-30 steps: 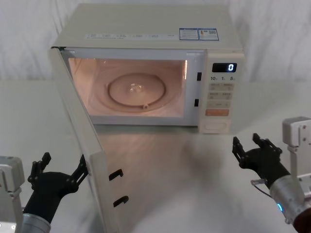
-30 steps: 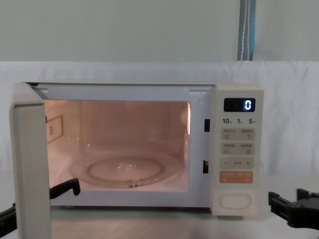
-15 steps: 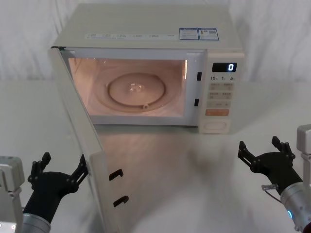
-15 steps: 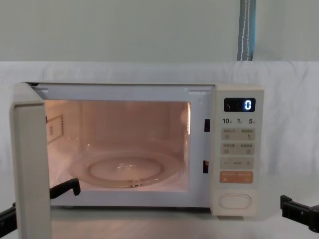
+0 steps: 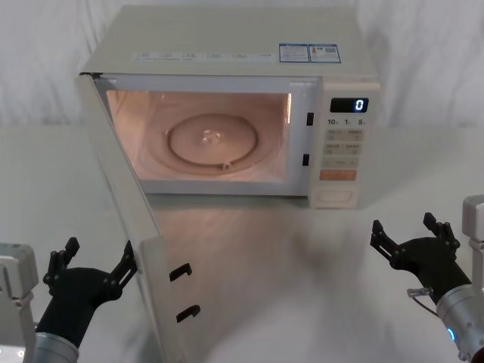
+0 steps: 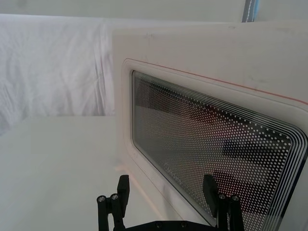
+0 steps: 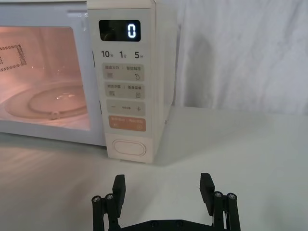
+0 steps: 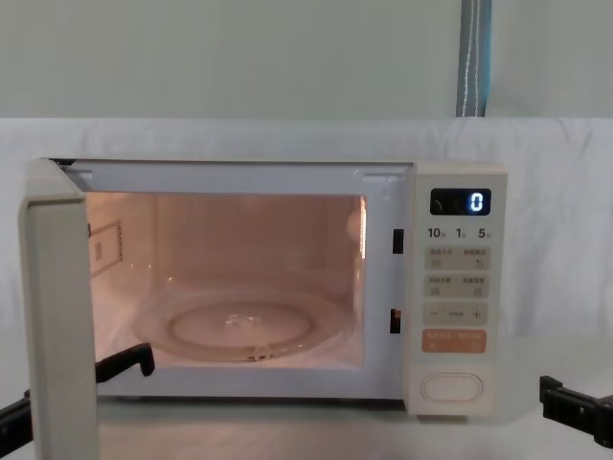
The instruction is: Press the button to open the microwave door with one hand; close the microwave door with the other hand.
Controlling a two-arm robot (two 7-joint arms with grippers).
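Both grippers low, jaws spread: left gripper [image 5: 92, 266] beside open microwave door [image 5: 121, 212], right gripper [image 5: 414, 236] off the button [image 5: 337, 198].

Open door [image 5: 125, 219] between left tool [image 5: 94, 266] and oven cavity [image 5: 204, 140]

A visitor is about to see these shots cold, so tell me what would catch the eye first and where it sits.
The microwave at the back of the table stands with its lit, pinkish inside and glass turntable on show. Its door is swung wide on the left side, reaching toward the robot. The left gripper sits open just outside the door's free edge, and the right gripper hangs open in front of the control panel, apart from the button.
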